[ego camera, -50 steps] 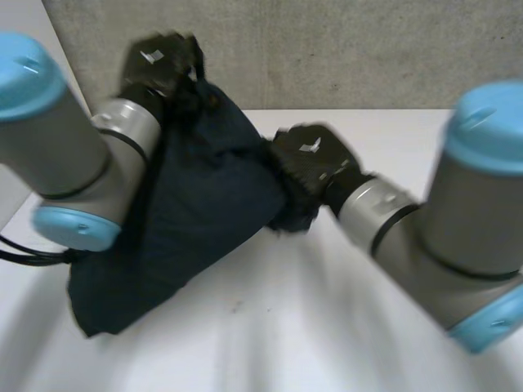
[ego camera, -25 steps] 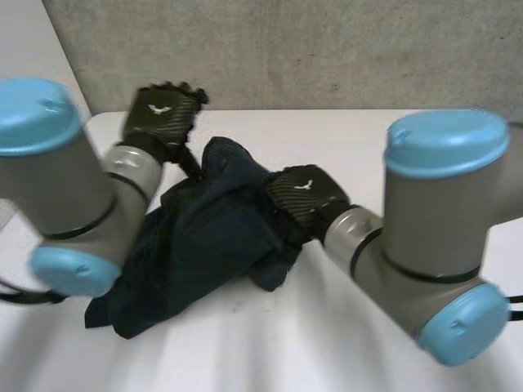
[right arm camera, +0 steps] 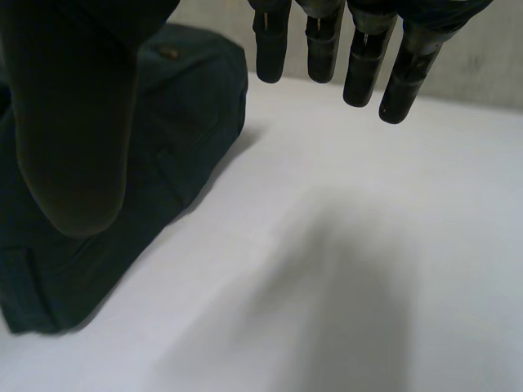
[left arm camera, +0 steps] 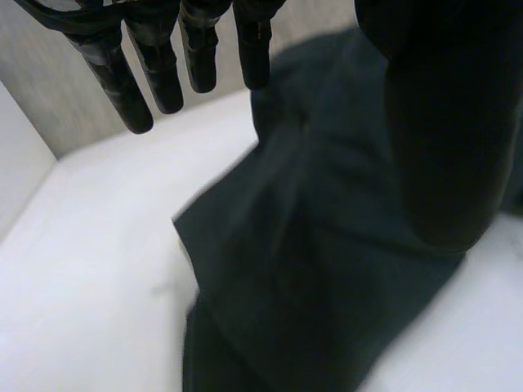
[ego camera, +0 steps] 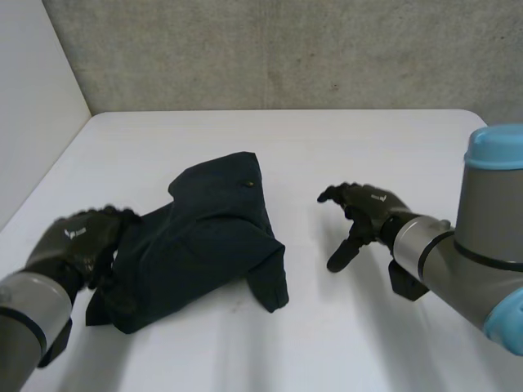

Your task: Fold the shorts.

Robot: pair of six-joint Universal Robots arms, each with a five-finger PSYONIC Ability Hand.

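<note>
1. Grey concrete wall (ego camera: 286, 49) backs the white table (ego camera: 384, 139) in your head view. The dark navy shorts (ego camera: 204, 237) lie on the table in a folded bundle, left of the middle. A small pale button (ego camera: 250, 184) shows near the bundle's far corner.
2. In that same view, your left hand (ego camera: 78, 241) sits at the bundle's near left end, loosely bent beside the cloth edge. It looks to be touching the cloth, though you cannot be sure from this angle. Your right hand (ego camera: 364, 208) is over bare table, well apart from the right side of the shorts. It is relaxed and holds nothing.
3. In your left wrist view, the fingers (left arm camera: 159, 73) hang straight and released, and the thumb (left arm camera: 441, 122) stands apart from them. Nothing is gripped. The shorts (left arm camera: 302, 269) lie under the palm and thumb, with white table (left arm camera: 82, 269) beside them.
4. In your right wrist view, the fingers (right arm camera: 327, 41) are straight and released over bare table (right arm camera: 343, 245), with the thumb (right arm camera: 73, 122) held apart. The shorts (right arm camera: 188, 114) lie beside the thumb, clear of the fingertips. The button (right arm camera: 169, 53) shows on their top face.
</note>
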